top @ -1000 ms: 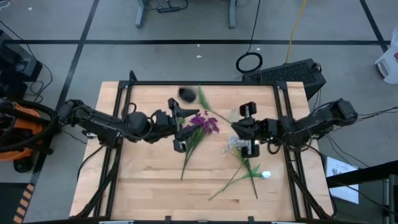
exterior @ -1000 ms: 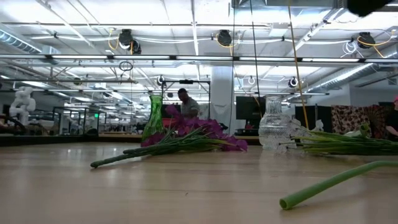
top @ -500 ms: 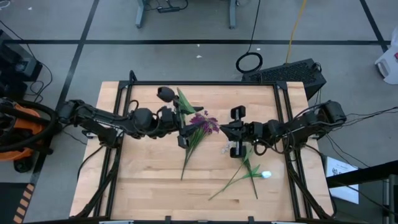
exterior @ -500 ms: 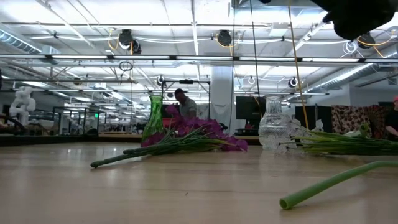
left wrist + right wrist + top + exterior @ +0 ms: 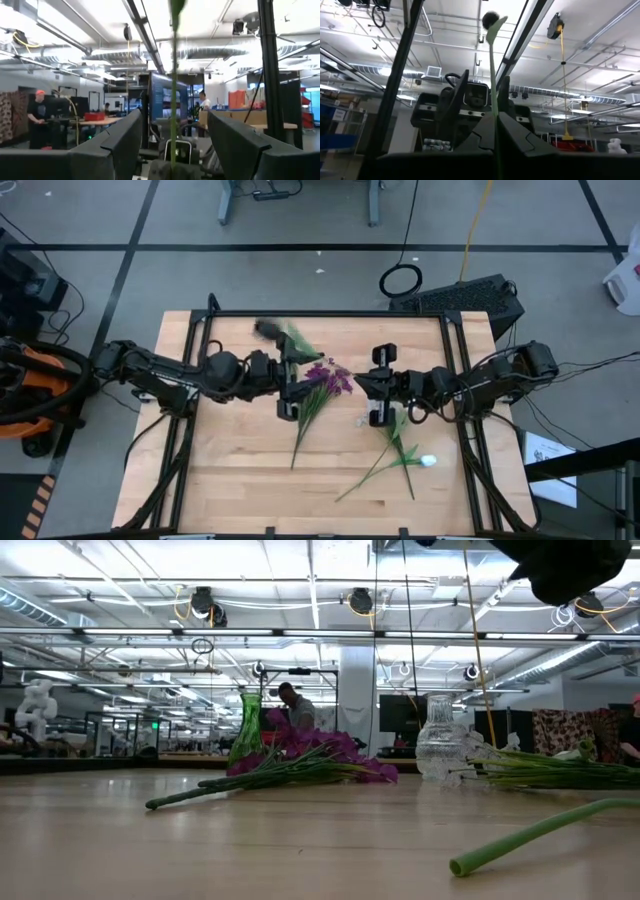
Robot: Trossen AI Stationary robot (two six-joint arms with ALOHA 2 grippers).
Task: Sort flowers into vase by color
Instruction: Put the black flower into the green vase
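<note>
My right gripper (image 5: 495,117) is raised over the table's middle (image 5: 366,386) and is shut on one flower's green stem. That flower leans toward the table's left, and its dark blossom (image 5: 268,330) shows high up (image 5: 491,19). My left gripper (image 5: 174,114) faces it (image 5: 294,385), raised and open. Its fingers stand on either side of the stem (image 5: 173,90) without touching it. A bunch of purple flowers (image 5: 328,377) lies flat on the wood. Pale and white flowers (image 5: 395,442) lie to its right. A green vase (image 5: 250,725) and a clear glass vase (image 5: 440,745) stand at the back. My right gripper pinches the flower's thin green stem (image 5: 494,107) between its two shut fingers. The fingers slant upward from the table's right side. The stem rises out of the fingertips, and the whole flower is lifted clear of the table with its blossom on top.
A thick green stem end (image 5: 540,830) lies close to the table's near edge on the right. A white bud (image 5: 427,461) lies near the right edge. Bare wood (image 5: 230,460) shows at the near left. Black frame rails (image 5: 195,340) run along the table's sides.
My right gripper has gone toward the table's left and sunk a little, still shut on the stem. The held flower has swung with it. Its blossom now stands farther left, past my left gripper's fingers.
</note>
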